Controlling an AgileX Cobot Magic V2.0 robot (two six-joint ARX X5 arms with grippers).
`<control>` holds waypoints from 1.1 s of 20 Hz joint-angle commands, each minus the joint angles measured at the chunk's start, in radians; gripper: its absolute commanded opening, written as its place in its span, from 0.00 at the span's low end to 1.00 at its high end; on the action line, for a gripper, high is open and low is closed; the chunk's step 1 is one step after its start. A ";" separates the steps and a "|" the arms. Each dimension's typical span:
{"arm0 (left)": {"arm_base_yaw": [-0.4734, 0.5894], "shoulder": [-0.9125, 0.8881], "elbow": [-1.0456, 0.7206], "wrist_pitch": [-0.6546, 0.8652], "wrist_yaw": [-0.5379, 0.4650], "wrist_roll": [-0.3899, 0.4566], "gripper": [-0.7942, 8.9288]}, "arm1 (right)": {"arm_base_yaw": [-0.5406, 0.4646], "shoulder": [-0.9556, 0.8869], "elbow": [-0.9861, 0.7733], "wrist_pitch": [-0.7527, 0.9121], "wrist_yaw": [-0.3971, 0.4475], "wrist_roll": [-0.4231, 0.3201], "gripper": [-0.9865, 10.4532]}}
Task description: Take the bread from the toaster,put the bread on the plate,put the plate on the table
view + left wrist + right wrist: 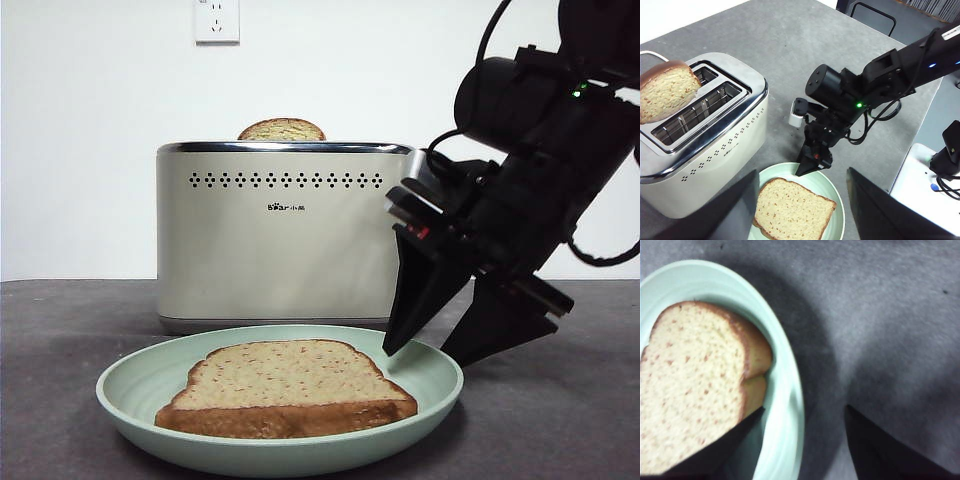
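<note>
The bread (285, 385) lies flat on the mint-green plate (130, 400), which rests on the table (560, 420) in front of the cream toaster (270, 240). My right gripper (430, 355) is open. It reaches down at the plate's right side, one jaw inside the rim and one outside, as the right wrist view (805, 409) shows beside the bread (690, 385) and the rim (785, 390). My left gripper (802, 171) is open and empty, high above the plate (837, 220), the bread (792, 210) and the toaster (705, 145).
A second slice (282, 130) stands in the toaster's slot, also seen in the left wrist view (667, 90). A wall outlet (217, 20) is behind. A black chair (872, 15) and a white unit (920, 180) stand past the table's edge.
</note>
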 commanded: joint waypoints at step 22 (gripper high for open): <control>-0.006 0.058 0.022 -0.082 -0.107 -0.048 0.09 | 0.224 -0.807 0.157 -0.320 0.200 -0.038 0.09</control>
